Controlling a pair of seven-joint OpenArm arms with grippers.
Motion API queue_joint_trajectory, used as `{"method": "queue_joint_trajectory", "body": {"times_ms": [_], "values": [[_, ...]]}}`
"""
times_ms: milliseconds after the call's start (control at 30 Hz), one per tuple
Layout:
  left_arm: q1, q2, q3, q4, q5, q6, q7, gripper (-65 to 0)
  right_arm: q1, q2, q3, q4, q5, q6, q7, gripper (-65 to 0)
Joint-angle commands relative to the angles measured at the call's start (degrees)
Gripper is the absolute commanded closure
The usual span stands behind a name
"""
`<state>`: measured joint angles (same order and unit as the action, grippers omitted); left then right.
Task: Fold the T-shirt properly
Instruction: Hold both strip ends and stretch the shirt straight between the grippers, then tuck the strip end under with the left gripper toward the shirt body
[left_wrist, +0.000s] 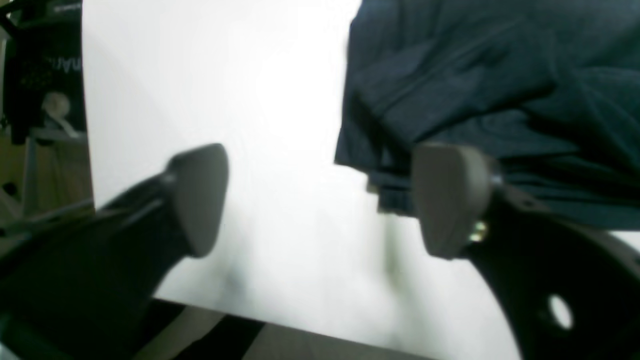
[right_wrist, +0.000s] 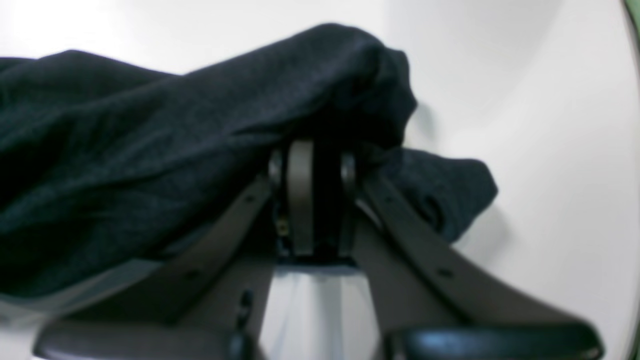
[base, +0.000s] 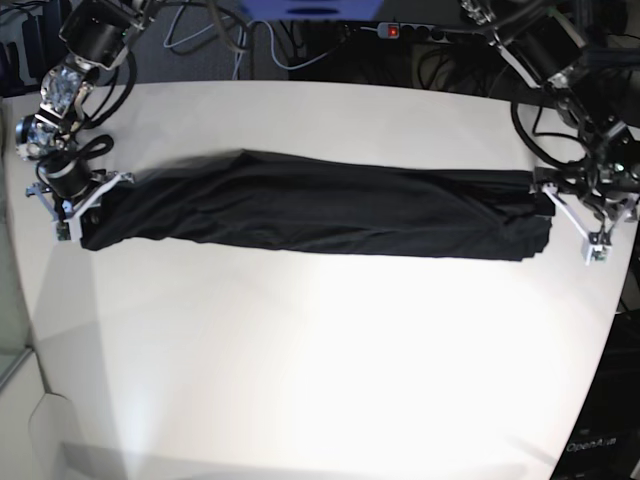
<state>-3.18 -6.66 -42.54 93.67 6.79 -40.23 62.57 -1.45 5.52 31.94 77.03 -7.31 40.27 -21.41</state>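
Overhead, the T-shirt (base: 315, 218) is seen stretched as a long black band across the white table (base: 320, 360). Closer, the left gripper (left_wrist: 320, 200) is shown spread wide, empty, beside the cloth's edge. Opposite, the right gripper (right_wrist: 314, 167) is shown clamped on bunched fabric.

You're looking at soft, thin cloth: the T-shirt (base: 320, 215) is matt black, faintly sheened, with a fine knit grain in the right wrist view. Your table (base: 300, 360) is smooth white, lightly glossy, with bright glare. The left gripper (left_wrist: 320, 200) has smooth matt grey pads (left_wrist: 200, 197) on black plastic-looking arms.
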Motion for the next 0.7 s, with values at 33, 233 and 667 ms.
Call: {"method": "queue_joint_trajectory", "body": {"times_ms": [33,233,667], "values": [[-1.0,-0.8,0.0,0.8,-1.2,0.2,-0.9,-62.8,0.1,0.4,-0.1,0.5,-0.6,-0.3,-1.1,-5.4],[-1.2,-2.5,0.0,-0.3,-8.5,0.2,1.0,-63.4,0.1,0.4,-0.1,0.5,-0.6,-0.3,-1.1,-5.4],[-3.3,-5.3,-4.4,-10.9,-12.5,0.2,1.6,-63.5,0.1,0.4,-0.1,0.5,-0.6,-0.3,-1.1,-5.4]]}}
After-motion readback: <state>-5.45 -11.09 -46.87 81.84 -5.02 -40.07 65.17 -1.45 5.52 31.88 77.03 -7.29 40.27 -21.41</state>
